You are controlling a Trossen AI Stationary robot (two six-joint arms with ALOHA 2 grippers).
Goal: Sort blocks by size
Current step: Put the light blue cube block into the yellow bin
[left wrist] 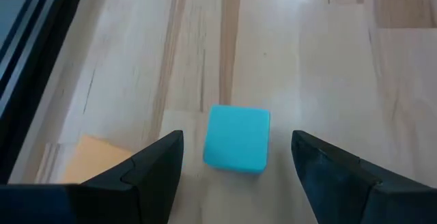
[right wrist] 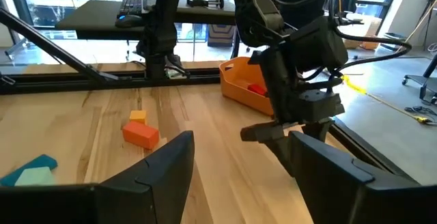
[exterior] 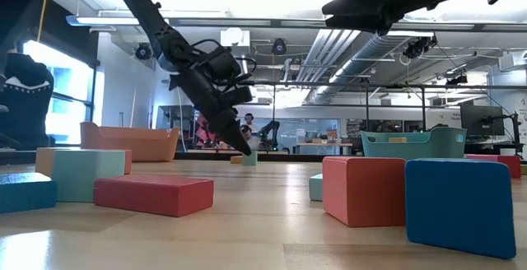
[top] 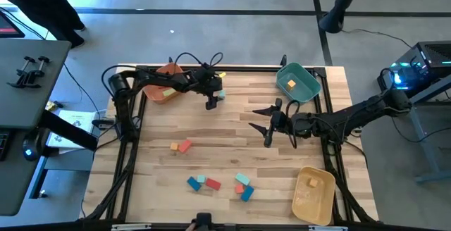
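The orange bin point(top: 163, 89) was taken as landmark, at the table's point(top: 225, 153) far left. Just right of it, the left gripper point(top: 211, 104) was lowered with fingers spread and empty, a small teal block point(left wrist: 237, 138) lying between them on the wood, untouched. Nearer the front edge from the bin, an orange and red pair of blocks point(top: 181, 146) was seen, then a blue, teal and red cluster point(top: 220, 184). Far right of the bin, the right gripper point(top: 262, 120) was held above the table, fingers wide apart, grasping nothing.
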